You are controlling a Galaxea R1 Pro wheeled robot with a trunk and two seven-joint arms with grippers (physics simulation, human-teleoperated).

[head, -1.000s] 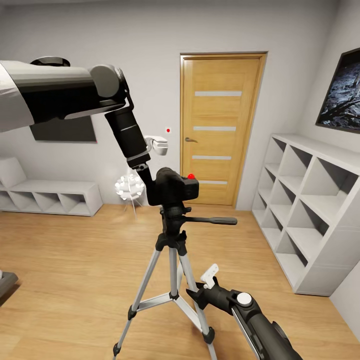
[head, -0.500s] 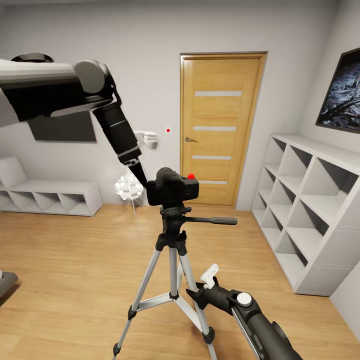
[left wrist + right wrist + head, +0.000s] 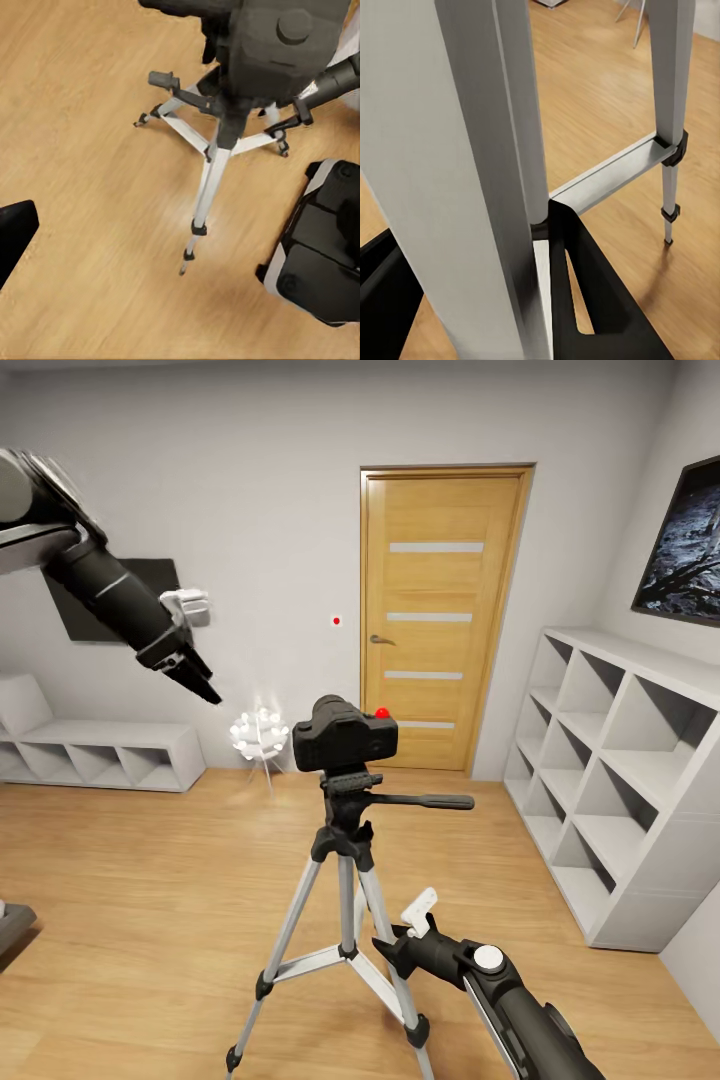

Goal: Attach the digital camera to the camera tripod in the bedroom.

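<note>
Head view: digital camera [image 3: 343,734] sits on the camera tripod [image 3: 345,880], left gripper [image 3: 197,682] apart, grip unclear; right wrist view shows right gripper [image 3: 472,300] clamping a tripod leg, bare floor [image 3: 130,880] around

Above the light wood floor [image 3: 140,880], the black digital camera [image 3: 343,735] with its red button tops the silver-grey, black-jointed camera tripod [image 3: 345,920], before an orange-wood door [image 3: 440,615] striped with pale panels.
</note>
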